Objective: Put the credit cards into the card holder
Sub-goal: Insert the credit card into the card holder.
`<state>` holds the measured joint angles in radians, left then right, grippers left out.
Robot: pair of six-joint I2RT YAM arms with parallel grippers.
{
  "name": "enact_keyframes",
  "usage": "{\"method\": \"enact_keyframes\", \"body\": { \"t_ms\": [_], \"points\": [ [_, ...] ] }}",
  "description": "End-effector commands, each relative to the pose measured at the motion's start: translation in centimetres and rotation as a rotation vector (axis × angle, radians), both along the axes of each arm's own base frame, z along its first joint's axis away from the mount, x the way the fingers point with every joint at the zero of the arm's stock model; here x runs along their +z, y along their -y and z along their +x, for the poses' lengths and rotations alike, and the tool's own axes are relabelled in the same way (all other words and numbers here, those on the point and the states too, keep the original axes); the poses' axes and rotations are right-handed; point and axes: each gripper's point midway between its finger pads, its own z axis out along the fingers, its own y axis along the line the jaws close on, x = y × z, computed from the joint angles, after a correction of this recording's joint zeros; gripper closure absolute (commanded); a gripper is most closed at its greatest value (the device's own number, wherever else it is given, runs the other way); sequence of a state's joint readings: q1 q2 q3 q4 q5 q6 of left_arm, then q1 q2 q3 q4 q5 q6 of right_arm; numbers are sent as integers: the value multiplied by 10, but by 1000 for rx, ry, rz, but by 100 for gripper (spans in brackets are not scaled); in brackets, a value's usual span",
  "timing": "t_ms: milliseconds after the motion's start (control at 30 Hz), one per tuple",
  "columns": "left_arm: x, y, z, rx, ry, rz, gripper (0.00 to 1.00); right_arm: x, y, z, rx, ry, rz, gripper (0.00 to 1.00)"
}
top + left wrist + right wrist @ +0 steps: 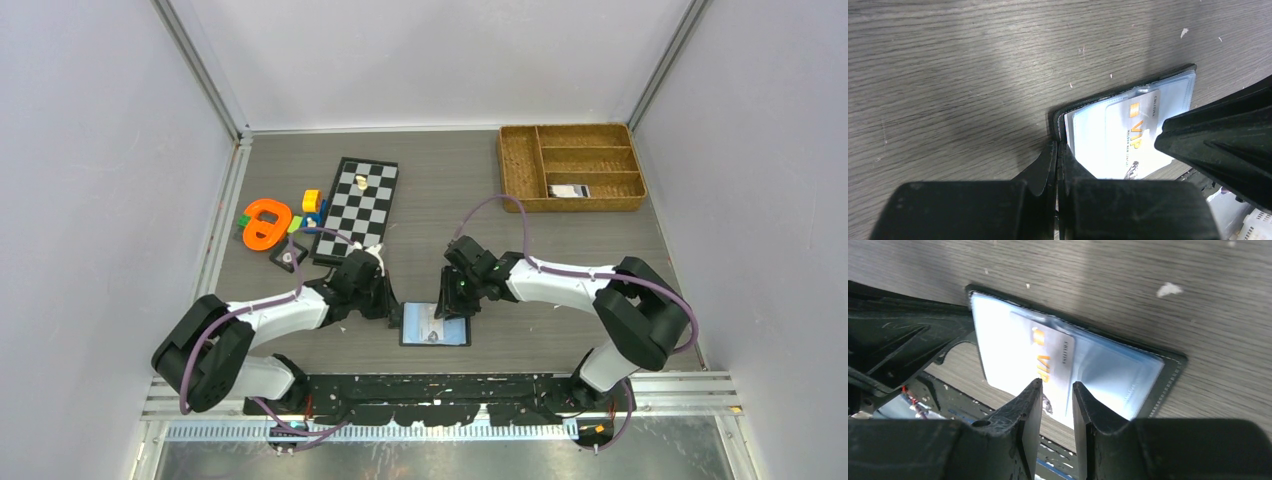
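Mid-insert: left gripper [1056, 147] shut tight on the open card holder [1128, 375] left edge, near the table [560, 250] front; right gripper [1057, 386] jaws slightly apart over the silver card [1050, 352], which looks partly pocketed; next I'd nudge it fully in, then fetch the other card [568, 190] from the tray [520, 170].

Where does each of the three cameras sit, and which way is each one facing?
Top external: above and behind the bases, looking down on the table; both arms show whole.
Left wrist: on the left arm, looking past its shut left gripper at the card holder.
Right wrist: on the right arm, looking past its open right gripper at the card holder.
Shared: both wrist views show the VIP credit card.
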<state>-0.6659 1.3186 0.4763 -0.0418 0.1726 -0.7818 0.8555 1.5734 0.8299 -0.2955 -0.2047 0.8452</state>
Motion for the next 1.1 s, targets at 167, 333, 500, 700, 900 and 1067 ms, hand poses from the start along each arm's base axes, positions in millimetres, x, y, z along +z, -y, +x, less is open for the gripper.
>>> {"method": "enact_keyframes", "body": {
  "t_ms": [167,333,500,700,900,1067],
  "points": [
    [-12,-14,-10,9,-26,62,100,3,3,6,-31,27,-23,66],
    [-12,-14,-10,12,-27,62,100,6,-8,5,-23,21,14,67],
    [-12,-13,-10,9,-29,62,100,5,-12,4,-13,17,17,67],
    [-13,-14,-10,10,-30,64,100,4,-10,3,-16,24,-7,67],
    [-11,-13,-10,9,-27,61,100,5,-16,3,-15,23,12,67],
    [-11,-13,-11,8,-26,60,100,10,-28,4,-6,30,29,67]
  ]
}}
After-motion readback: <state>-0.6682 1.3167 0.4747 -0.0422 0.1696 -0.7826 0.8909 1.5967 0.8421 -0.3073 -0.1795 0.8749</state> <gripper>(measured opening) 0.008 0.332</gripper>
